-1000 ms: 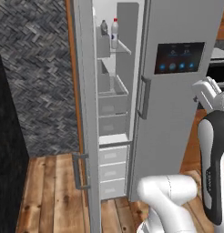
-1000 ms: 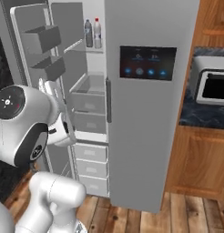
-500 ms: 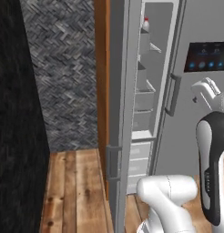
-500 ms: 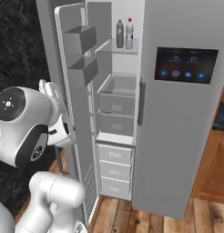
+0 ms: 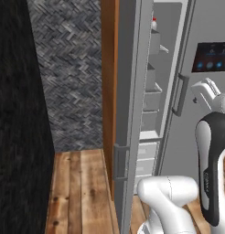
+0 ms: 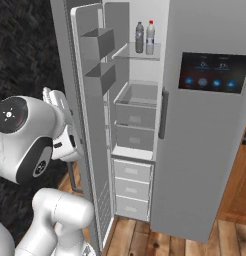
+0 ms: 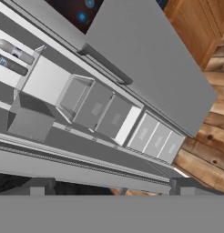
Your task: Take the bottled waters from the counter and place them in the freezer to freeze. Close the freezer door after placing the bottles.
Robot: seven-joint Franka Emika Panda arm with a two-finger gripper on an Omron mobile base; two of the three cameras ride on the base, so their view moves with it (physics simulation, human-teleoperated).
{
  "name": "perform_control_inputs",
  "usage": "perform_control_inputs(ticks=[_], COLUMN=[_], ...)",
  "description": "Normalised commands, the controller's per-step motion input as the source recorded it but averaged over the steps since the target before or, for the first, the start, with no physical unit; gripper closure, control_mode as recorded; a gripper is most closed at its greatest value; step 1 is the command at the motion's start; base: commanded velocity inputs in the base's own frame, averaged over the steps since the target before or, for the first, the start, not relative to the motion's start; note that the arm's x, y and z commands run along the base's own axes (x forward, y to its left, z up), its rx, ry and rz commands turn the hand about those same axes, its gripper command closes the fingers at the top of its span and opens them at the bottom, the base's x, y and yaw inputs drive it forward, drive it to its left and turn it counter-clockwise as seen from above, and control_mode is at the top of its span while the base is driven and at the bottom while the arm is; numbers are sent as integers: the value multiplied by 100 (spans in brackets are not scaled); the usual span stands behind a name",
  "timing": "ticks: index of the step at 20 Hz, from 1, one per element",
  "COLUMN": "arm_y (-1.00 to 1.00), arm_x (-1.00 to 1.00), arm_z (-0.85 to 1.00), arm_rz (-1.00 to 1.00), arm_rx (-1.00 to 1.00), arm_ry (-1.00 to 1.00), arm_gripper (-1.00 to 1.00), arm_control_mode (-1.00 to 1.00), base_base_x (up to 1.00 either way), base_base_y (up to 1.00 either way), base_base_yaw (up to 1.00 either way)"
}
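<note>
- Both base views have swung since the earlier pictures: the camera has moved, so the whole scene sits differently; the bottles stand on the same top shelf as before.
- freezer [image 6: 137,125]: tall narrow grey compartment, open, white inside, with a clear top shelf, two grey bins under it and three white drawers at the bottom.
- freezer door [image 6: 90,135]: flat grey panel, swung wide open; inner face carries two grey bins, one above the other. In the left base view it stands edge-on, with its bar handle [image 5: 119,162] low on the outer face.
- white bottle [image 6: 150,37]: slim, red cap, upright on the top shelf, just beside the other bottle.
- greyish bottle [image 6: 139,37]: slim, clear-grey, dark grey cap, upright, on the door side of the white one.
- In the hand view the two bottles appear lying sideways at the upper left because the camera is rolled.
- touchscreen panel [image 6: 214,71]: dark screen with blue icons on the closed grey door next to the freezer.
- gripper [image 7: 111,189]: jaws spread wide, nothing between them, held off the door's outer edge.
- wooden floor [image 5: 77,192]: brown planks below the door.
</note>
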Motion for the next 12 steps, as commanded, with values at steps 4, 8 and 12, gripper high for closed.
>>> perform_control_inputs(ticks=[4, 8, 12], arm_y=[0, 0, 0], arm_x=[0, 0, 0], arm_z=[0, 0, 0], arm_rz=[0, 0, 0], arm_rx=[0, 0, 0], arm_ry=[0, 0, 0], arm_gripper=[-100, -100, -100], arm_control_mode=[100, 100, 100], base_base_x=[0, -22, -11], base_base_y=[1, 4, 0], base_base_yaw=[0, 0, 0])
